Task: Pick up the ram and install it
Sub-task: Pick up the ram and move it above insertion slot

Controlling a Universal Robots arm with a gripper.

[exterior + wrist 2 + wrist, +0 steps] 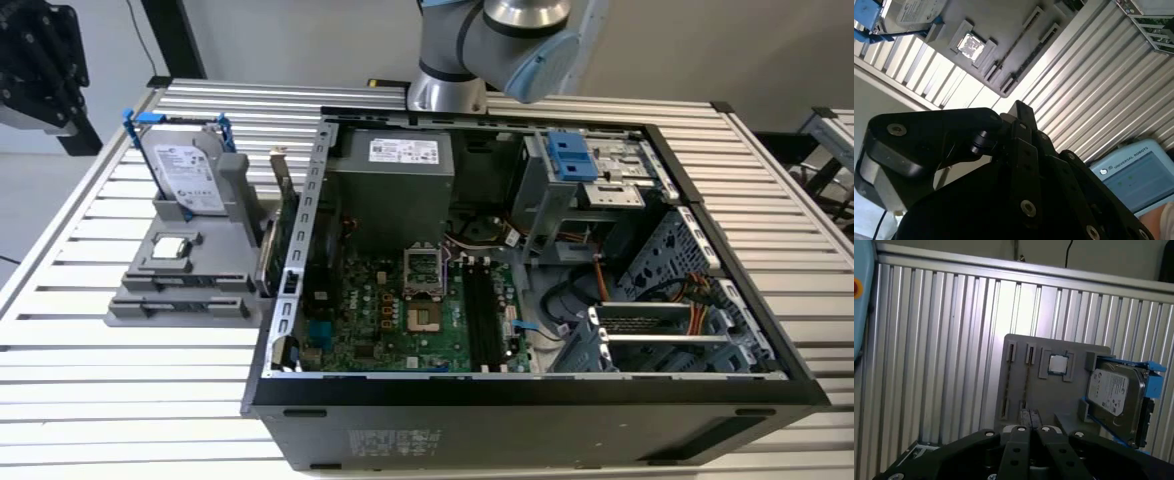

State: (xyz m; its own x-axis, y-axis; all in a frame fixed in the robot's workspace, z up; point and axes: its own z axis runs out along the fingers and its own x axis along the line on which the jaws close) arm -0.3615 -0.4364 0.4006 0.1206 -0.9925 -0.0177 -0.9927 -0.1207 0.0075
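– Black jaws right up close in both wrist views, pressed together, holding nothing.
– Seen the ram anywhere?
– Looks like that thin dark strip, standing on its edge in a groove of the gray holder. Hard to be sure from up here, though.
– Anything else on that holder?
– Little square chip just beside the grooves. Then the silver hard drive with blue rails at the other end.
– Holder's place?
– On the ribbed metal counter, just beside the open computer case, on the exterior view's left.
– Touching the ram yet?
– No. Hanging above the holder, well clear of it.
– So which step?
– Seems like the very start: reaching to pick up. Nothing grabbed, nothing put in.
– Long black slots on the green board inside the case?
– Look bare from here.
– Needed for a good grab?
– Probably jaws opened wide first, then turned to sit across the thin strip, one on each flat side. Then straight down over its middle.
– Anything tricky?
– Maybe. Skinny and easy to tip or bend. Close to the groove walls too, so little room for a crooked reach.
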